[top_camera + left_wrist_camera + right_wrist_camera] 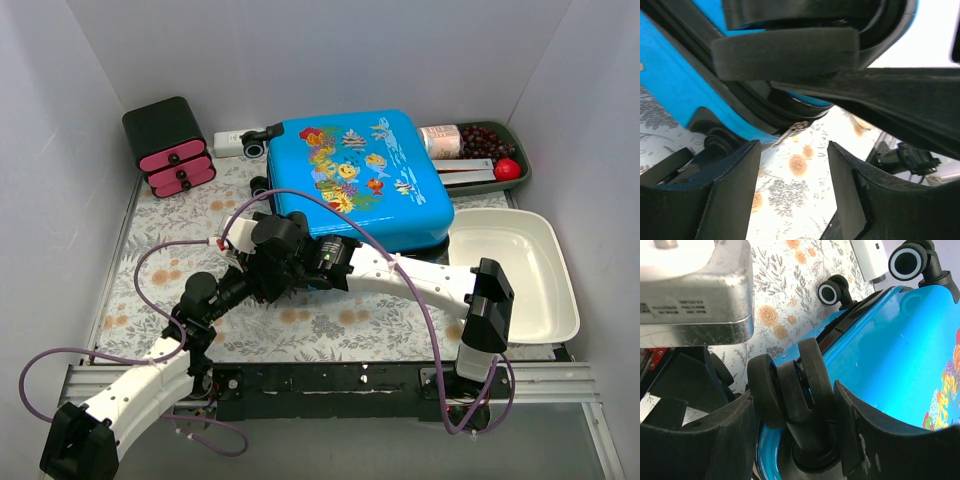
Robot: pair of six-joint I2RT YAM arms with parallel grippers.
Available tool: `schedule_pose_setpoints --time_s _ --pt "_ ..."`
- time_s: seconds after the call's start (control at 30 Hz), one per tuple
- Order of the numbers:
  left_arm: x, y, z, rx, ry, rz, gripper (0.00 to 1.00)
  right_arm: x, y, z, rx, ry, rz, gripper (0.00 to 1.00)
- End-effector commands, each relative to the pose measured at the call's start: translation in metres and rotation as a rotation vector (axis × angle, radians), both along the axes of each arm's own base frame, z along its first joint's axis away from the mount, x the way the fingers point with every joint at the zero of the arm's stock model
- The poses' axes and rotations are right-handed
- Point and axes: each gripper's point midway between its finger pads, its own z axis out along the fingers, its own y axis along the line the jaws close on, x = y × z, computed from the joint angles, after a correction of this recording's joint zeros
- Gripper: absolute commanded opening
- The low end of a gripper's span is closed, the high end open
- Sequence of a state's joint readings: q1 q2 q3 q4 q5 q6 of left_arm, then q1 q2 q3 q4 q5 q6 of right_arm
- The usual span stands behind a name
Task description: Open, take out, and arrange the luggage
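The bright-blue fish-print luggage point(360, 178) lies flat and closed on the floral cloth at the back centre. My right gripper point(275, 232) is at its near-left corner. In the right wrist view the right gripper point(794, 390) is shut on a black double wheel point(790, 385) of the luggage point(900, 355), with a finger pressed on each side. My left gripper point(262, 275) sits just below that corner. In the left wrist view it point(792, 150) is open and empty over the cloth. The luggage's blue shell point(670, 85) and a metal zipper pull point(794, 129) show just beyond its fingertips.
A small black box with pink drawers point(168, 147) stands at the back left. A white device point(232, 143) lies beside it. A dark tray point(525, 165) with small items is at the back right. A white basin point(520, 265) sits on the right. White walls enclose the table.
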State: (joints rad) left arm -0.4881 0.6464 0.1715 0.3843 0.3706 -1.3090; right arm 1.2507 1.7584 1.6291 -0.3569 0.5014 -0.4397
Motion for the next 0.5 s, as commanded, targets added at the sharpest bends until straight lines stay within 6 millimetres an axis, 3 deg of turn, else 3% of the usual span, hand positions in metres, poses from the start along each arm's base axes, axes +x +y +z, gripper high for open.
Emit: schedule_pose_setpoints --time_s 0.0,0.1,0.17,0.2,0.23,0.47 --pt "0.010 0.009 -0.008 0.062 -0.028 0.072 0.55 0.029 -0.002 0.129 0.507 -0.066 -0.227 0.01" --pt "0.006 0.009 -0.003 0.003 -0.059 0.082 0.54 0.037 -0.006 0.139 0.526 -0.063 -0.275 0.01" --pt "0.005 0.008 0.013 -0.053 -0.104 0.081 0.53 0.046 -0.008 0.138 0.525 -0.064 -0.318 0.01" --pt "0.004 0.008 0.016 -0.060 -0.109 0.083 0.53 0.049 -0.009 0.149 0.567 -0.059 -0.347 0.01" --pt "0.005 0.008 0.019 -0.065 -0.122 0.092 0.53 0.054 -0.009 0.141 0.549 -0.051 -0.376 0.01" --pt "0.022 0.005 0.008 0.017 -0.107 0.140 0.49 0.059 -0.009 0.148 0.610 -0.030 -0.425 0.01"
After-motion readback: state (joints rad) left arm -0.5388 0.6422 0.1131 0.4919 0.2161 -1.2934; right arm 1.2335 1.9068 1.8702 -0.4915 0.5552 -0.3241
